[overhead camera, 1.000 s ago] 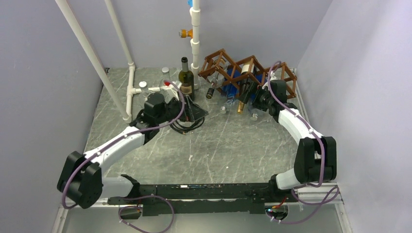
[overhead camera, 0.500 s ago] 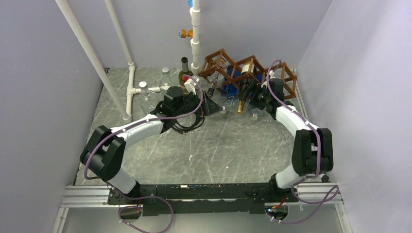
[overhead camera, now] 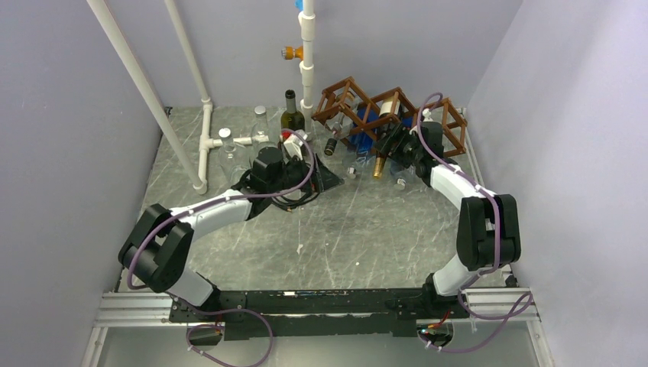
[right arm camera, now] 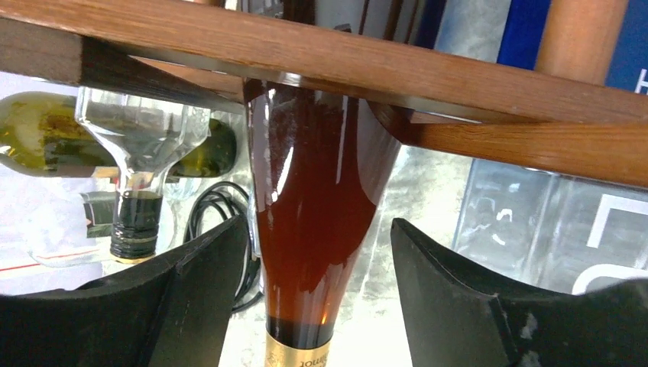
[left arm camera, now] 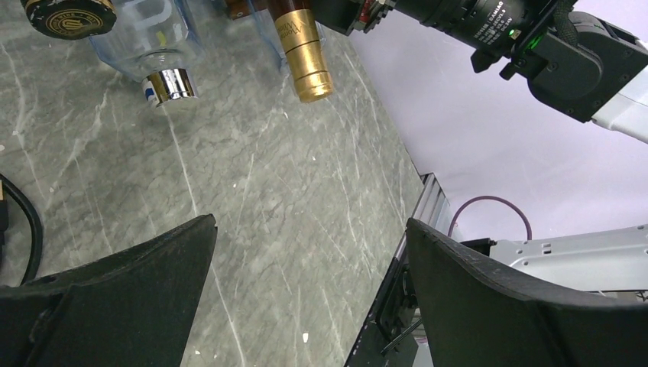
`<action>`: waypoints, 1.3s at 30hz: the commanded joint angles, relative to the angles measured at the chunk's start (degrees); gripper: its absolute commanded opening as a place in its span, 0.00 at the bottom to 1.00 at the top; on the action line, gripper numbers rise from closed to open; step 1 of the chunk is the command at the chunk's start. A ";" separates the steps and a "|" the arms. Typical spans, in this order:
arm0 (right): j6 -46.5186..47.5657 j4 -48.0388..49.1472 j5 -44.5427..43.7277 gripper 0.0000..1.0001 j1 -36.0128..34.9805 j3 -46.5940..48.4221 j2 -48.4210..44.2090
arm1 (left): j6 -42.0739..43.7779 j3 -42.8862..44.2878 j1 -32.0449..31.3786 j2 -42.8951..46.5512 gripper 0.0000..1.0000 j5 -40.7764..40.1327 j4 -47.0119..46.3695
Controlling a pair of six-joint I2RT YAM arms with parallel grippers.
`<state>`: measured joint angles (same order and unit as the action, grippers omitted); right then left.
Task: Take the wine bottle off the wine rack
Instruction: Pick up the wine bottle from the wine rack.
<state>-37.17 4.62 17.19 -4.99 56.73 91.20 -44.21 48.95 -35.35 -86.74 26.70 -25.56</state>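
Wine bottle (right arm camera: 313, 229) between right jaws

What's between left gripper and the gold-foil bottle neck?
Only bare marble tabletop, seen in the left wrist view: the open left gripper faces the gold-foil bottle neck with nothing in that stretch.

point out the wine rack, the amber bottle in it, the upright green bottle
brown wooden lattice wine rack (right arm camera: 382, 69): right wrist view, front slat
amber glass bottle (right arm camera: 309, 229): right wrist view, tapering shoulder
upright dark green glass bottle (overhead camera: 290, 116): top external view, shoulder
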 commanded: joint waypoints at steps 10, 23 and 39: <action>-3.91 7.51 2.89 0.65 -0.72 -0.20 1.25 | 1.75 -2.89 -0.24 7.06 0.99 -2.64 -0.79; -4.60 7.33 2.59 0.66 -1.42 -0.57 2.82 | 1.84 -3.22 -0.24 8.41 0.99 -3.02 0.15; -5.37 8.63 0.99 0.63 -2.42 -1.44 3.84 | 2.11 -4.20 -0.24 10.05 1.00 -3.82 1.13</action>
<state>-41.67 9.93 18.94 -6.87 56.01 94.94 -42.72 45.21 -35.35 -78.56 23.55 -23.66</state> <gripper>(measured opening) 0.635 0.995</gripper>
